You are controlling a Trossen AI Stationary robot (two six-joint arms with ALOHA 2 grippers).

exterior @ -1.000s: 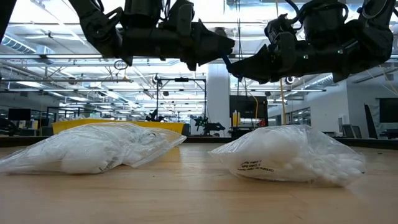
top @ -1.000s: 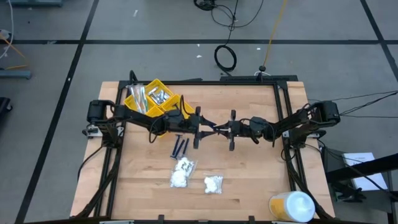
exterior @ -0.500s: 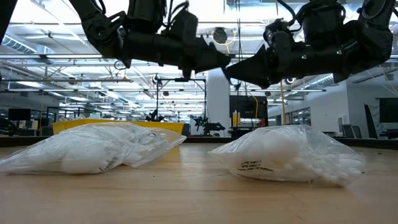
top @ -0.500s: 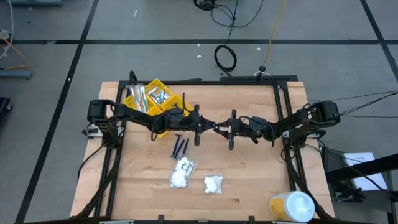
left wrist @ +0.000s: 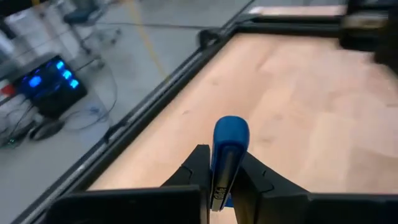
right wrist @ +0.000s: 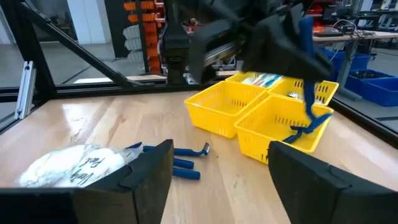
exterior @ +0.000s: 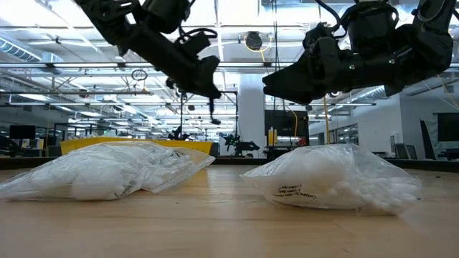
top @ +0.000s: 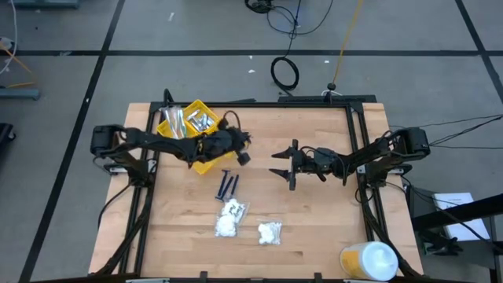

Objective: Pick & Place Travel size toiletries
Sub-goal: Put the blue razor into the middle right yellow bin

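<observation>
My left gripper (top: 240, 149) is shut on a slim dark blue stick (right wrist: 306, 81) that hangs over the near compartment of the yellow tray (top: 189, 126). In the left wrist view the stick's rounded end (left wrist: 231, 134) stands up between the fingers. My right gripper (top: 281, 163) stands open at mid-table, level, holding nothing. More blue sticks (top: 226, 185) lie flat on the wood. Two clear bags of white lumps (top: 229, 218) (top: 269, 232) lie nearer the front edge. My left gripper pinches the blue stick between its two fingers near the stick's upper end (left wrist: 225, 163). The fingers come nearly level from the table's left and lie across the stick. Most of the stick hangs below them, lifted clear, with its lower end (right wrist: 306, 132) above the tray.
The yellow tray (right wrist: 249, 112) holds silvery packets in its far compartments. A large white-and-yellow round container (top: 369, 261) stands at the front right corner. A dark frame runs along the table's edges (top: 357, 126). Bare wood lies between the two grippers.
My right gripper has opened and let go of the blue stick, staying where it was. My left gripper, now shut on the stick, has drawn it away toward the table's left and the yellow tray. It has swung round and tipped down, and the stick now hangs from it.
</observation>
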